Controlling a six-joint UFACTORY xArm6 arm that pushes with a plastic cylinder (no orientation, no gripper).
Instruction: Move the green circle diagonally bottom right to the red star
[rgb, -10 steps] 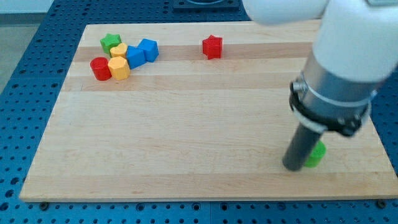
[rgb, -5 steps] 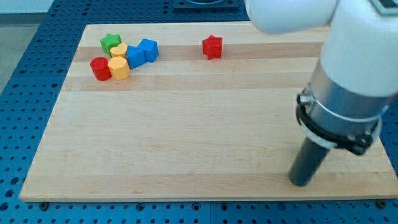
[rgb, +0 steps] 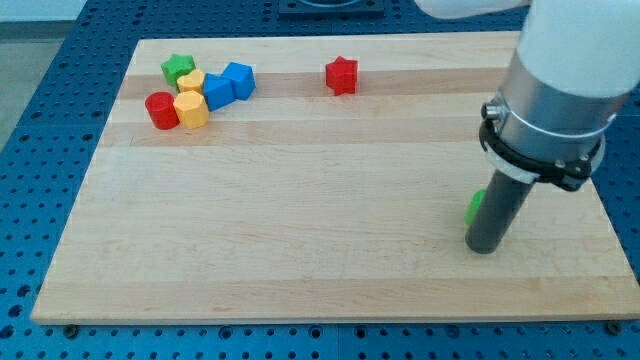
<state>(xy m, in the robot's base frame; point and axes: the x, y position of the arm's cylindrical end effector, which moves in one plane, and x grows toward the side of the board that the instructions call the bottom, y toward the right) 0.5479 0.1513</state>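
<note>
The tip (rgb: 484, 246) rests on the wooden board (rgb: 300, 240) near its lower right. It is a plain rod, so nothing opens or closes. The green circle (rgb: 473, 207) peeks out just behind it on the left, apparently touching. The red star (rgb: 341, 75) sits well apart, up-left.

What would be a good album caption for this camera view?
My tip stands at the board's lower right, nearly hiding a green block, far from the red star.
</note>
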